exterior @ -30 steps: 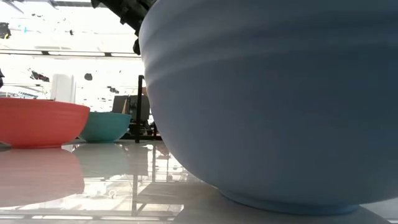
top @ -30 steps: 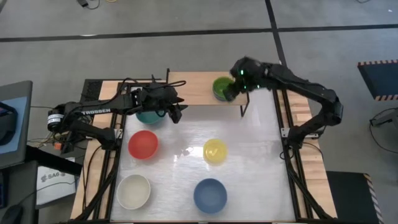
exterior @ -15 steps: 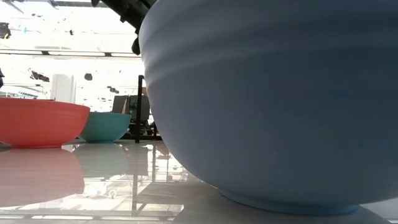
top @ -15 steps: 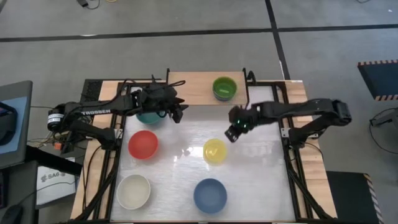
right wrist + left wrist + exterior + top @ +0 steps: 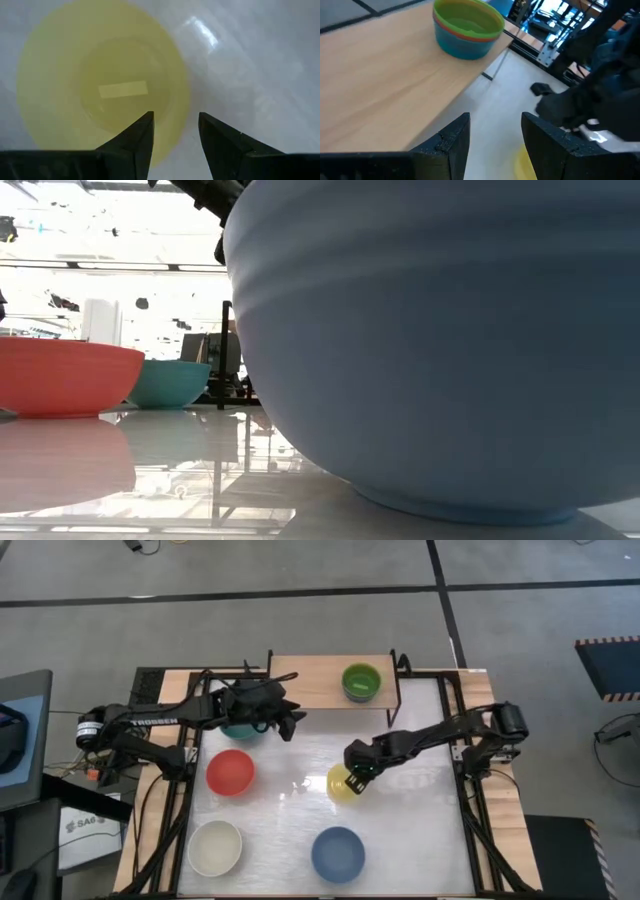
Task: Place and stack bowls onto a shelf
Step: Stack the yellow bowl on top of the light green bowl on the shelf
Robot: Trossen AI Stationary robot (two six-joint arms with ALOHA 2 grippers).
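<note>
Yellow bowl (image 5: pixel 102 77) at frame centre sits under my spread, empty right gripper (image 5: pixel 175 132), whose fingers should straddle its rim squarely; left gripper (image 5: pixel 495 137) waits, released.

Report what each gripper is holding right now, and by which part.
Nothing is held. The right gripper is open, its fingers straddling the rim of the yellow bowl without closing. The left gripper is open and empty near the shelf.

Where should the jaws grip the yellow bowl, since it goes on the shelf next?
Probably by the rim, from above. The yellow bowl sits upright and open on the table, and the right gripper hangs over its edge, jaws open, so one could go inside the wall and one outside.
</note>
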